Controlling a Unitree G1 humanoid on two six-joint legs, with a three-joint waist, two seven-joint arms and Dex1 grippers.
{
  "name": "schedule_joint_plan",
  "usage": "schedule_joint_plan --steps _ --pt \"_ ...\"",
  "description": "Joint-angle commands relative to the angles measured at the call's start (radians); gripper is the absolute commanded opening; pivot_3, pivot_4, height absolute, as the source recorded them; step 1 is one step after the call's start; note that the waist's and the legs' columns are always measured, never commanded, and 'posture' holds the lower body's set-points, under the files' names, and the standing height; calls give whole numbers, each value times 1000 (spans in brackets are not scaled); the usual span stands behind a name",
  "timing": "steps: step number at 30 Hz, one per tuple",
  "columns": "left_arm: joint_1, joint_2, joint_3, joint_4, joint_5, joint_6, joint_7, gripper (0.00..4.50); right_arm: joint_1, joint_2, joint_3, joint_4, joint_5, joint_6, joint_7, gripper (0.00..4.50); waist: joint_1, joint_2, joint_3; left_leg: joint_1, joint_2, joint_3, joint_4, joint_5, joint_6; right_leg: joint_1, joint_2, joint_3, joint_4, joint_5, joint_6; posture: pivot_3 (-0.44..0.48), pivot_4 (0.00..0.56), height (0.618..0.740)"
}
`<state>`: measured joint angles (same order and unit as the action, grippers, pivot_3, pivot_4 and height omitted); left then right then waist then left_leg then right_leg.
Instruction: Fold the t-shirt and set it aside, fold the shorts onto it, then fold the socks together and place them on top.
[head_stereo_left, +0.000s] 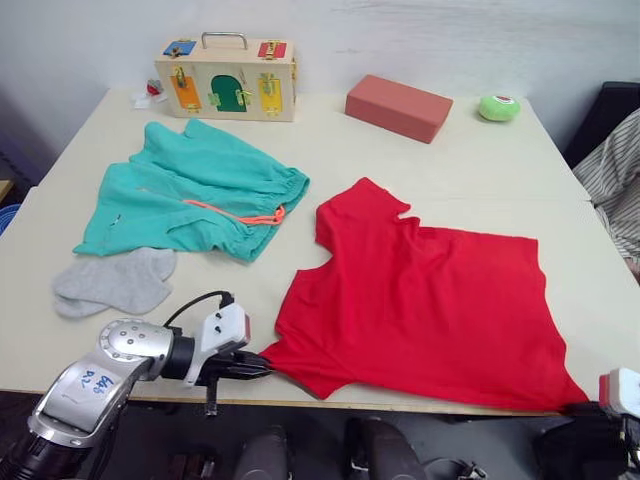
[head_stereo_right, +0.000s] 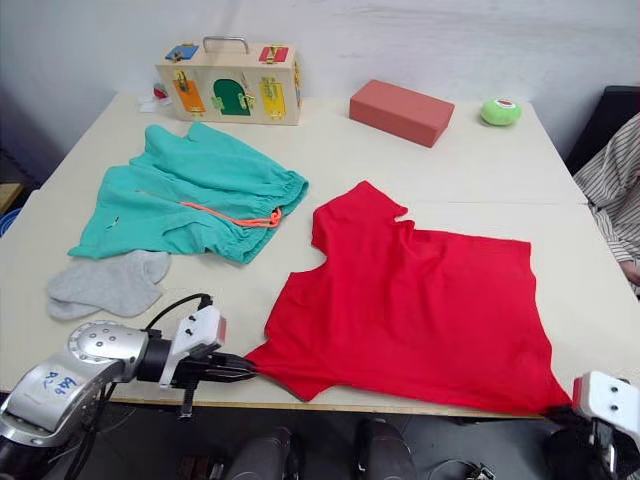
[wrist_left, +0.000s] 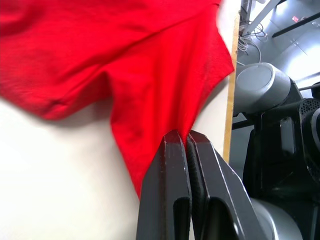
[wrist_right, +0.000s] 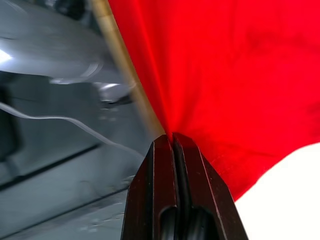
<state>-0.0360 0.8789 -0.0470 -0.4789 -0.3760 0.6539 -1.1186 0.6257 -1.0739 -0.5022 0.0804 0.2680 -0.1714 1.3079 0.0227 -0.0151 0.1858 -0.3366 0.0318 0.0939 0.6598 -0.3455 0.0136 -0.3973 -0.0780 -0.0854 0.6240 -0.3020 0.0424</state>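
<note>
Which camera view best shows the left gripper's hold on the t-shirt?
The left wrist view: the left gripper is shut on the t-shirt, the cloth bunching at its tips. The eye views show it at the near sleeve corner from afar. The right wrist view shows the right gripper instead.

t-shirt right of shorts, socks before shorts, all on table

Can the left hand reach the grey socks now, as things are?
Probably not yet: the left hand is shut on the t-shirt corner at the table's near edge. The socks lie close by, unobstructed, so release first.
</note>
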Motion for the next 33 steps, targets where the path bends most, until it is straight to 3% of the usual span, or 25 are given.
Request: schedule_joint_plan --steps 1,8,12,19,22,31,33 --pt "-2 36 32 21 -32 -31 -47 11 7 -3 -47 1 0 23 9 0 -3 1 0 0 0 0 0 0 0 0 0 0 0 0 0 0 150 740" --pt "-75 52 31 86 -69 -30 -85 11 -91 1 -9 42 -15 8 -10 0 0 4 2 0 0 0 -1 0 0 -1 0 0 0 0 0 0 150 740" --pt "-118 110 39 113 -98 -21 -147 11 -96 -6 -12 37 -3 44 16 0 1 4 2 -1 0 0 -1 0 -1 -2 0 0 0 0 0 0 150 740" --pt "-294 204 -7 166 -149 80 -249 11 25 -14 -116 -94 86 276 101 0 2 6 3 -2 -1 0 -1 0 0 -2 0 -1 1 0 1 0 150 740" --pt "-321 244 -48 173 -111 49 -288 11 79 -5 -163 -160 80 317 112 0 -2 6 3 -2 -1 1 -1 0 -1 -2 1 -1 1 -1 2 0 150 740" --pt "-287 233 -56 276 -70 6 -250 11 20 29 -110 -238 91 339 94 0 -3 5 4 -3 -1 2 -1 0 -1 -5 1 0 2 -1 2 0 150 740" --pt "-346 159 -42 360 -33 -54 -168 11 -94 12 -53 -202 86 319 73 0 -3 4 4 -3 -1 2 -1 0 -1 -5 1 0 2 -1 2 0 150 740"
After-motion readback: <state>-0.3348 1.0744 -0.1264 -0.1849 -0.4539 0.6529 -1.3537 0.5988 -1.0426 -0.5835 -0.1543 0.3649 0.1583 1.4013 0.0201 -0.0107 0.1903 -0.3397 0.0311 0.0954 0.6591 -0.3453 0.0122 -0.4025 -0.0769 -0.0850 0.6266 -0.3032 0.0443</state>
